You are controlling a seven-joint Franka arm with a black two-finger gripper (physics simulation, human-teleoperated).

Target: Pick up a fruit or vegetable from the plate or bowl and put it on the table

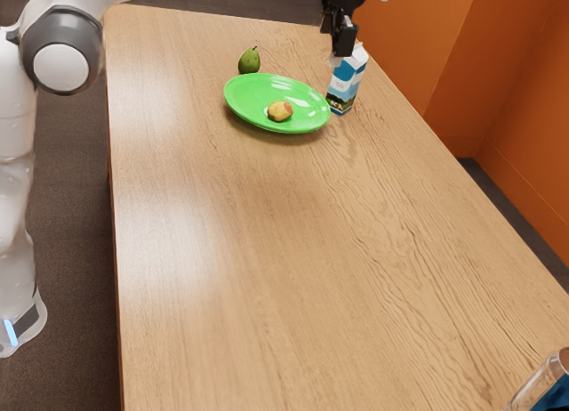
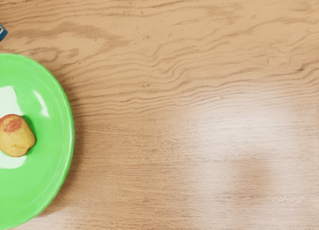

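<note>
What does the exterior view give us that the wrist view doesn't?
Exterior view adds: arm, end effector, green pear-shaped fruit, orange wall, floor, and a cut-off clear item with blue at the lower right corner.

Wrist view adds: dim patch in the table glare. No extra object I can identify.

Both: green plate, yellow-red produce on it, wooden table, and probably the carton; the wrist view has a blue corner at its edge.
</note>
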